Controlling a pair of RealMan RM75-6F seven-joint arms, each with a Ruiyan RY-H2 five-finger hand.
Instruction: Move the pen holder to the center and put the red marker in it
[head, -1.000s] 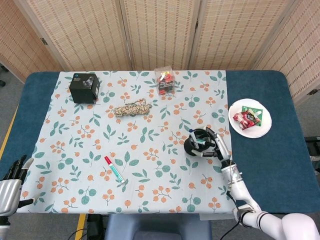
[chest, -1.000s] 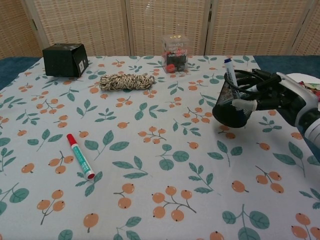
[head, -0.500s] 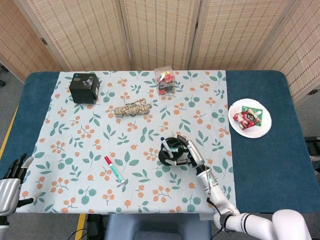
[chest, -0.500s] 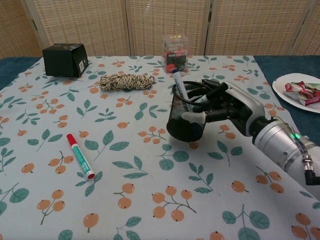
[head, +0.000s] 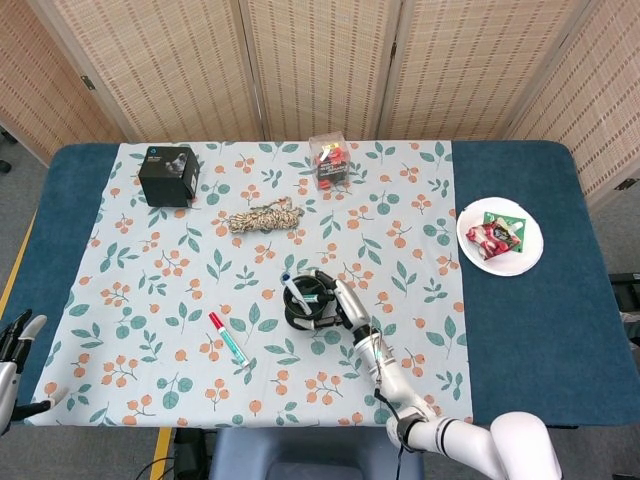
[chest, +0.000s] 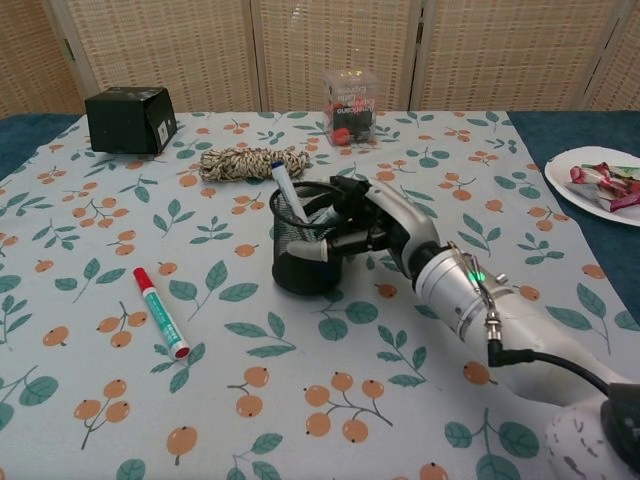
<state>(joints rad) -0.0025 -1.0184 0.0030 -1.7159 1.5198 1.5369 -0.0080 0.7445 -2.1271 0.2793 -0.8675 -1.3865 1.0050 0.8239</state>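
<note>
The robot's right hand (chest: 372, 222) gripped the sides of the black wire-mesh pen holder (chest: 303, 245) near the floral tablecloth's (chest: 250, 420) centre; it should be set down upright, gently. The red-capped marker (chest: 160, 311) lay to its left. The left hand (head: 12, 350) waited with fingers spread.
</note>
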